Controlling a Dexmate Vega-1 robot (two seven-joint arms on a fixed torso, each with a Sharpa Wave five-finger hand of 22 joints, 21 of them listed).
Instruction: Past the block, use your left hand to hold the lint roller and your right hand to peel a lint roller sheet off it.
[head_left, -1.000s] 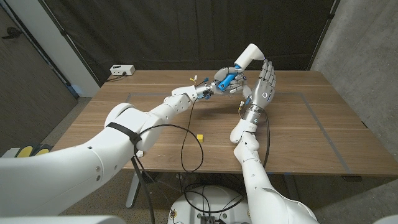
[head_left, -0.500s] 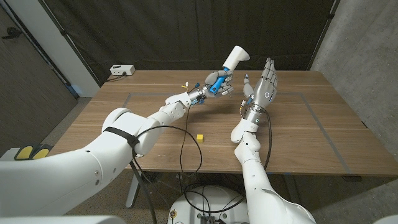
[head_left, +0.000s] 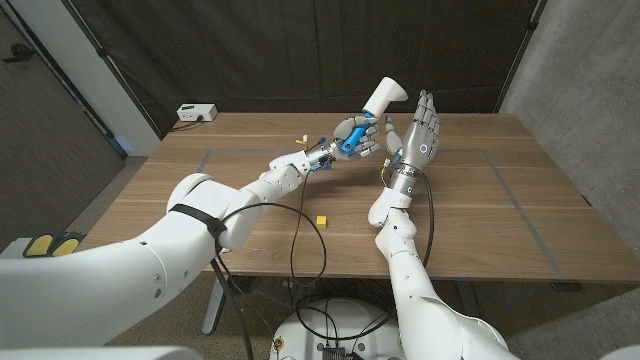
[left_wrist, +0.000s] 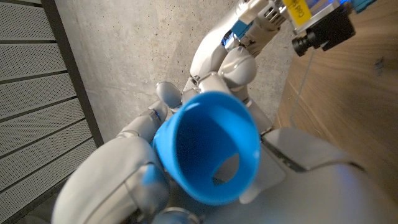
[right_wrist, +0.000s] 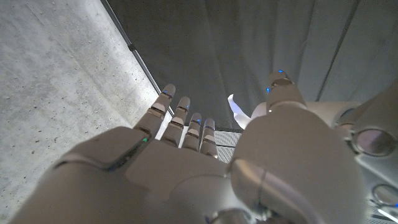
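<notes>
My left hand (head_left: 356, 136) grips the blue handle of the lint roller (head_left: 384, 98) and holds it in the air over the far middle of the table, its white roll pointing up and to the right. In the left wrist view the hollow blue handle end (left_wrist: 208, 146) sits between my left hand's fingers (left_wrist: 124, 168). My right hand (head_left: 420, 137) stands open, fingers up, just right of the roll and apart from it. From the right wrist its fingers (right_wrist: 182, 121) are spread, with a white tip of the roller (right_wrist: 238, 113) beyond. The small yellow block (head_left: 322, 220) lies on the table nearer me.
The wooden table (head_left: 500, 200) carries grey tape lines. A white box (head_left: 195, 112) with a cable sits at the back left corner. A tiny yellow piece (head_left: 297, 137) sticks out from the wiring on my left wrist. A dark curtain hangs behind.
My left hand swung the roller to the left, then came back a little to the right. My right hand edged slightly left, closer to the roll, staying open.
</notes>
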